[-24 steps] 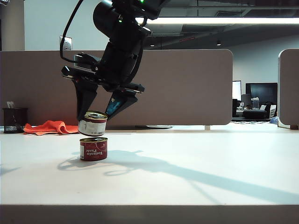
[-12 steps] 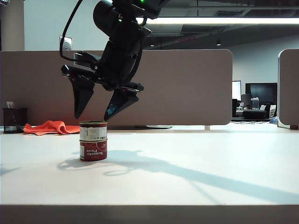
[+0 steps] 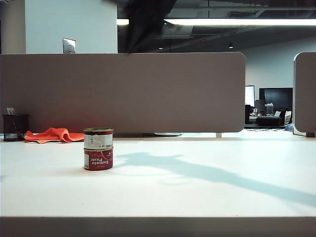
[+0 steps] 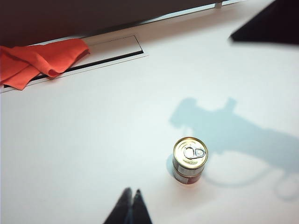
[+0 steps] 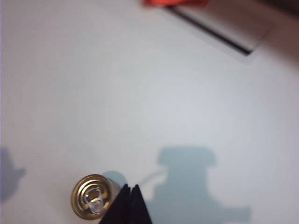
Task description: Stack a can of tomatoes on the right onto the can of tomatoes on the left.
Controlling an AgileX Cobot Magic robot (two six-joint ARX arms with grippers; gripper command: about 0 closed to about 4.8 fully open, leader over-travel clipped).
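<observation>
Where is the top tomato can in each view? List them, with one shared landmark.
Exterior view: top tomato can sits on the red can, left of centre.
Left wrist view: lid up, beyond the shut left pincer.
Right wrist view: lid beside the shut right pincer.
Shared landmark: orange cloth.

2 tomato cans: upper can stacked on lower can, both well clear below the right gripper. 2 grippers, each with jaws pressed together, nothing held: left gripper high above the stack too. 1 orange cloth, farther off near the divider. 1 dark pen cup beside the cloth.
</observation>
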